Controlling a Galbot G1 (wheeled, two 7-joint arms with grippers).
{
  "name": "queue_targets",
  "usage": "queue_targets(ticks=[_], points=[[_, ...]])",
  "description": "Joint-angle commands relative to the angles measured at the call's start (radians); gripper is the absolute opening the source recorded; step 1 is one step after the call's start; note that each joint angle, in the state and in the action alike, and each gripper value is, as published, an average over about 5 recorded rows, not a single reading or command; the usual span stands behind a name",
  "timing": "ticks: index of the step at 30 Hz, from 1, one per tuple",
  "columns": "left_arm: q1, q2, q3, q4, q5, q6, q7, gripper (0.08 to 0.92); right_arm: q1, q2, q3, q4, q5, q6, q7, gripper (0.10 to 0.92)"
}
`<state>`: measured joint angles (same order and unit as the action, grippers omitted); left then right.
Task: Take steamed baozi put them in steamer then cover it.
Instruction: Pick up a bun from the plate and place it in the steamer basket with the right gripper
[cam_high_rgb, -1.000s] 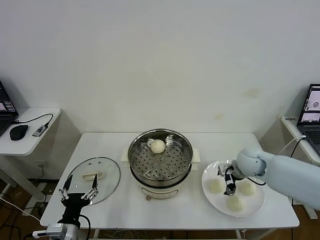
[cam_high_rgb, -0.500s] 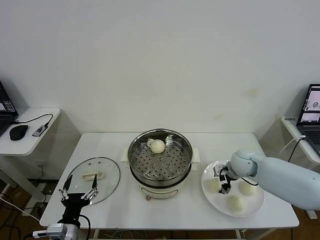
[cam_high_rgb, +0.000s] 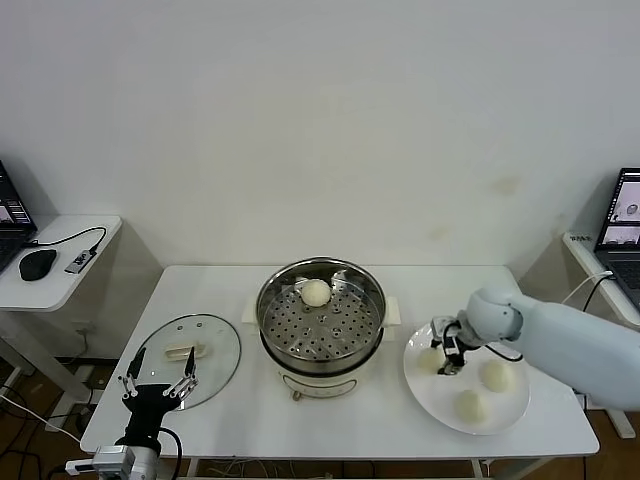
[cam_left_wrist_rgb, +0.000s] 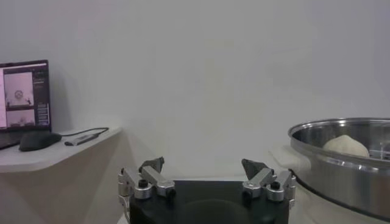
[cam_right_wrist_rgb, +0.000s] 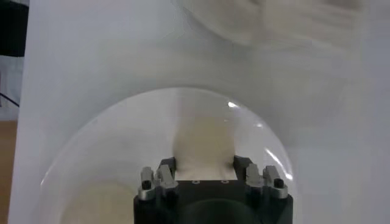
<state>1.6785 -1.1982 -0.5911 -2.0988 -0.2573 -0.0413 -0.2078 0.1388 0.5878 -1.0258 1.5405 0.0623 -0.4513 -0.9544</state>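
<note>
Where white wall backs it, the table (cam_high_rgb: 220, 290) bears the steamer (cam_high_rgb: 320, 315).

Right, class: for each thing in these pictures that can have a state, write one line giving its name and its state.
steamer: uncovered, one bun on its perforated tray.
cover: off, lying flat on the table left of the steamer.
plate: holds three baozi.
baozi nearest the steamer: on the plate, between the right tool's fingers.
right tool: shut on that baozi.
left tool: open, empty, near the cover.
</note>
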Motion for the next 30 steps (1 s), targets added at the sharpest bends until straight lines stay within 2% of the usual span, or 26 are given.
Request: queue_targets(ticks=[1,5,9,16,23,30], points=[[-0.001,0.001,0.002,0.000,-0.001,0.000,0.000,0.823,0.286,-0.065,-0.070,0.061,0.126,-0.029,-0.058,0.585],[-0.005,0.006,0.007,0.001,-0.002,0.000,0.001,0.823,0.473,-0.022,-0.150,0.064,0.214,-0.060,-0.038,0.585],[-0.010,0.010,0.011,0.001,-0.005,0.000,0.002,0.823,0.589,0.087,-0.206,0.081,0.365,-0.116,0.016,0.590],[-0.017,0.015,0.016,0.003,-0.006,-0.001,0.002,0.823,0.556,0.328,-0.223,0.077,0.555,-0.221,0.149,0.600],[-0.024,0.007,0.013,0.010,-0.007,-0.002,0.002,0.823,0.416,0.541,-0.199,-0.069,0.573,-0.249,0.225,0.602],[-0.027,0.000,0.013,0.009,-0.004,0.000,0.001,0.823,0.327,0.672,-0.214,-0.164,0.579,-0.273,0.288,0.603]])
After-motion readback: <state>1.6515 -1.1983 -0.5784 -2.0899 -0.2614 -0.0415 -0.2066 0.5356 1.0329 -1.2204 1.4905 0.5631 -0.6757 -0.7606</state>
